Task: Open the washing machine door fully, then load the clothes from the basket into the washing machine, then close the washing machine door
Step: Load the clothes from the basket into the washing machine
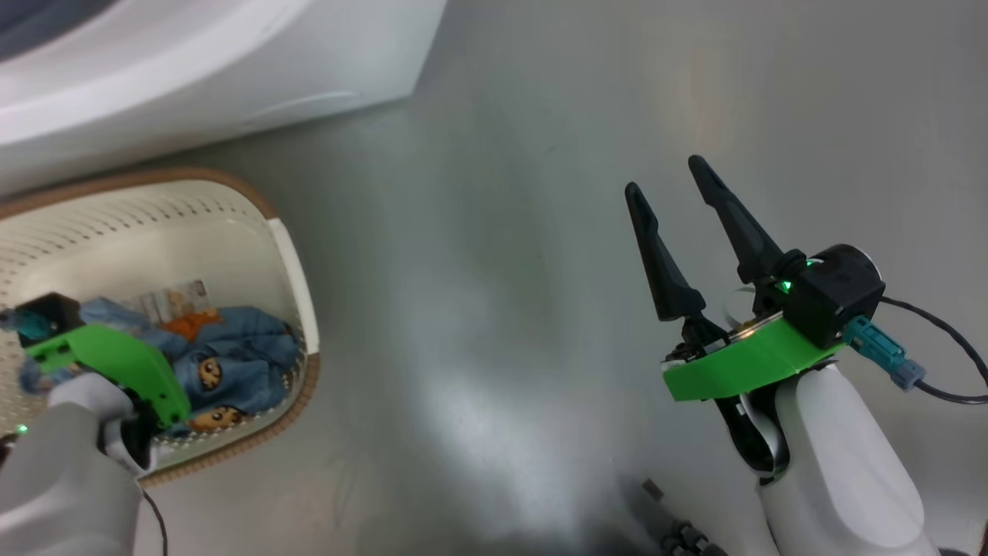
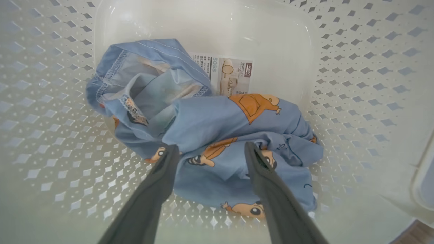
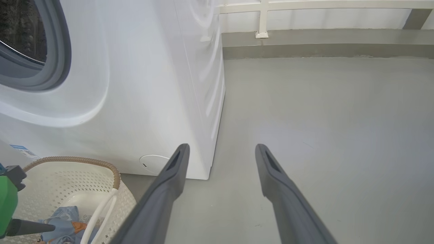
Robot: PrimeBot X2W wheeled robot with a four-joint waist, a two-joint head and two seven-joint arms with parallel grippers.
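Blue cartoon-print clothes [image 2: 217,135] lie bunched on the bottom of the cream basket [image 2: 356,84], which stands on the floor [image 1: 502,309] just in front of the washer [image 3: 152,84]. The left gripper [image 2: 210,147] is wide open and empty, its tips still above the heap. The right gripper [image 1: 665,176] hangs open over bare floor. Closing now would catch only air; the left gripper must go lower first.

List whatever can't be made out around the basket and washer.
- Label, left wrist view: print too small, partly covered by the clothes.
- Clothes: bunched, so the number of garments is unclear.
- Left gripper fingers, head view: hidden behind its green mount inside the basket.
- Washing machine opening, right wrist view: cut off by the left edge, drum dark.
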